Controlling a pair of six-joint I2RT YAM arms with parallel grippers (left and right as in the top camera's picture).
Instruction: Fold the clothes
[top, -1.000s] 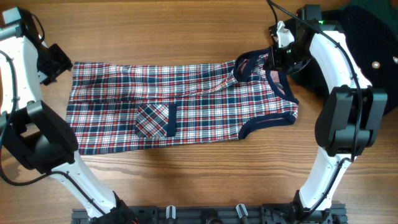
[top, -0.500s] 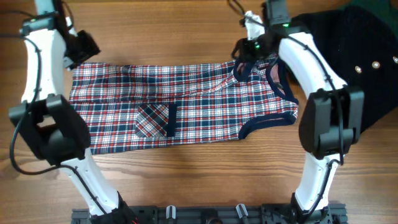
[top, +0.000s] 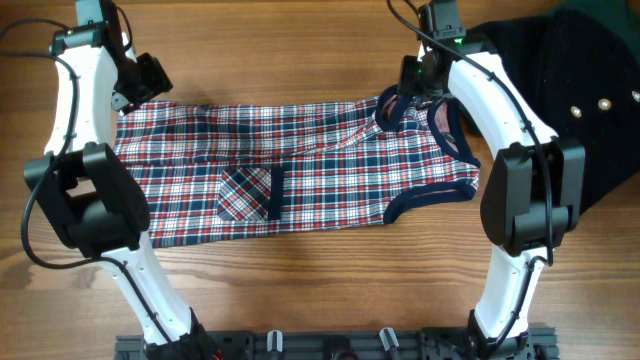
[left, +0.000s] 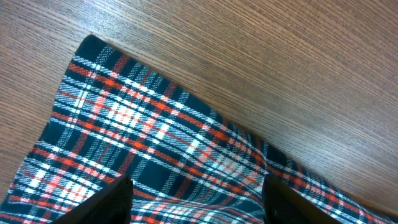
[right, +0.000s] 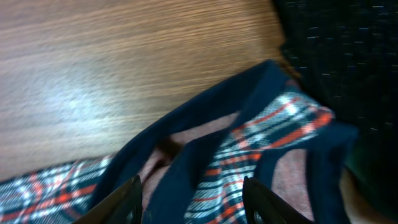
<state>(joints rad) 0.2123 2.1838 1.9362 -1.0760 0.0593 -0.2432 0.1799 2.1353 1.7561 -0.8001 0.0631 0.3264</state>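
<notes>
Only overhead: whole plaid garment (top: 300, 170) spread flat along the wooden table (top: 300, 40), hem end at the left, neck and armholes at the right, one patch pocket (top: 250, 193) face-up near the middle.
Garment position: mid-table, between the two arms, its far right end close against the edge of the black garment (top: 570, 110).
Left gripper, overhead: left gripper (top: 150, 78) above the far left hem corner; finger spacing hidden by the wrist body from this angle.
Left gripper, wrist view: left gripper (left: 196, 205) with fingers (left: 106, 202) spread wide, plaid lying flat between them, nothing pinched; hem corner (left: 93, 46) sharp against bare wood, a shallow ripple running along the far edge.
Right gripper, overhead: right gripper (top: 412, 82) above the neck opening at the garment's far right corner; fingertips not readable here either.
Right gripper, wrist view: right gripper (right: 193, 202) with fingers (right: 118, 202) parted, clamping nothing; navy trim (right: 205, 118) rumpled into raised loops just ahead of them, paler inner side of the cloth showing inside the loops; slightly blurred.
Black garment, overhead: three pale round studs (top: 603, 103) plain to see.
Black garment, wrist view: dark textured cloth (right: 348, 62) filling the upper right corner, touching the trim, only faint specks visible.
</notes>
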